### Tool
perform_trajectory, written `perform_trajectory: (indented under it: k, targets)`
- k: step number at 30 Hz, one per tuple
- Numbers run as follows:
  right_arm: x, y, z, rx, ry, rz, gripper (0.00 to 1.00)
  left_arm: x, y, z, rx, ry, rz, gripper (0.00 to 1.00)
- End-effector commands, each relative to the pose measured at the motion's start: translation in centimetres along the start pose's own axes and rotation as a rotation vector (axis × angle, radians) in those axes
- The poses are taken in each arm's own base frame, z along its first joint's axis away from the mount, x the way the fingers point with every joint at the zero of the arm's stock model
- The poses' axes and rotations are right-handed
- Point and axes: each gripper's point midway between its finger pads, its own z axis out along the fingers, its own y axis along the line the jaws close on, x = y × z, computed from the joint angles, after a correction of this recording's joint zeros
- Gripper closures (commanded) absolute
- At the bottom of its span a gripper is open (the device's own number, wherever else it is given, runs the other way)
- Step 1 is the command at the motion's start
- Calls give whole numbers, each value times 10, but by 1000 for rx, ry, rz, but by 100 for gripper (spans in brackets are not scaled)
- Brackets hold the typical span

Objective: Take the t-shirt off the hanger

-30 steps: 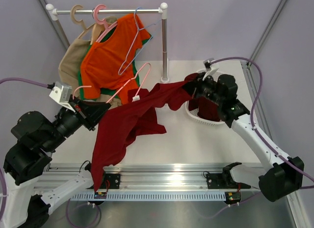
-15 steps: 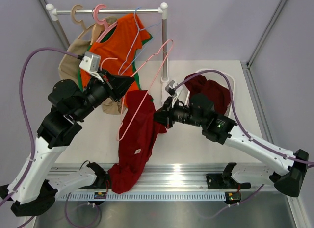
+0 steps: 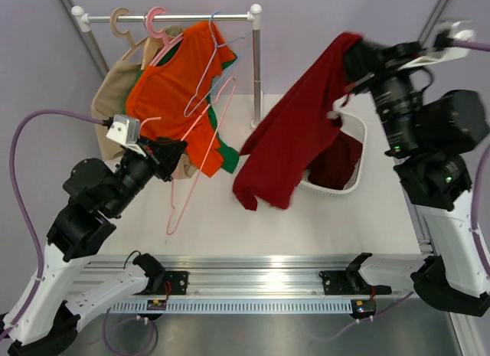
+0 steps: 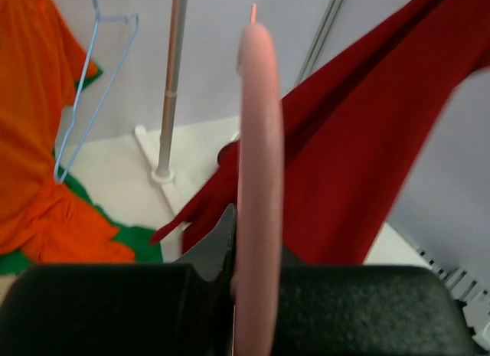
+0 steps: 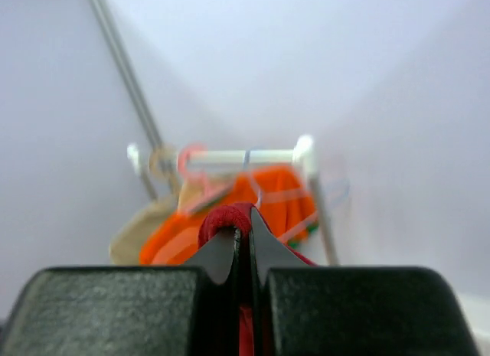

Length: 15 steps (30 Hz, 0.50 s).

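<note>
left wrist cam: thin pink hanger (image 4: 258, 180) runs upright through the middle of the shot, pinched betw the black fingers (image 4: 218, 249) at the bottom edge.
left gripper (image 3: 173, 151): clamped on the hanger, held above the left half of the table (image 3: 329, 218), just beside the orange shirt (image 3: 164, 96).
hanger: bare and tilted, hook end up in front of the orange shirt, lower corner down twd the table top. well apart from the t-shirt.
right gripper (image 3: 356, 59): raised high on the right side, closed on a bunched fold of the t-shirt. right wrist cam shows red cloth squeezed betw the two fingertips.
t-shirt (image 3: 295, 130): crimson, off the hanger, hangs limp from the right gripper, sloping down and to the left. lower end is low over the table, just left of the basket; can't tell if it touches.
basket (image 3: 337, 189): white, on the right part of the table, w/ a darker maroon garment (image 3: 337, 163) inside. t-shirt covers its left rim in top view.
rack (image 3: 168, 17): at the back left, carries the orange shirt and a beige garment (image 3: 111, 96).
</note>
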Motion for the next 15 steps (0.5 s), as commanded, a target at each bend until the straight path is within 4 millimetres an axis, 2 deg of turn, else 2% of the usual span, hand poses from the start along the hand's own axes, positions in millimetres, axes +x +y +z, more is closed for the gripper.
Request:
perform_trajectory:
  k: [1,2,3,4,5,6,7,8,9,10,11,15]
  targets:
    - [-93,-30,1,196,-240,-113,100,9,18,-15,-72,-8,22,100]
    - [-94,-35,14,231,-245,-171,100,8,19,-24,-74,-21,20,100]
    - [-124,-34,8,234,-315,-174,100,15,21,-27,-79,-6,22,100]
    - [-137,-34,9,244,-356,-185,100,18,22,-30,-77,-3,19,100]
    - [-132,-35,22,257,-347,-230,100,20,22,-32,-74,-4,13,100]
    - [-159,-34,13,266,-410,-224,100,24,23,-36,-71,0,12,100]
    - [-147,-36,30,285,-382,-254,100,27,23,-37,-73,4,11,100]
    - [-173,-36,21,299,-440,-266,100,29,24,-37,-74,7,13,100]
    - [-176,-35,24,295,-449,-281,100,31,24,-39,-71,9,13,100]
    - [-161,-37,44,301,-418,-314,100,34,25,-39,-74,16,17,100]
    - [-179,-40,36,324,-463,-349,100,35,25,-39,-74,20,17,100]
    - [-170,-63,59,361,-470,-444,100,41,22,-37,-54,38,8,100]
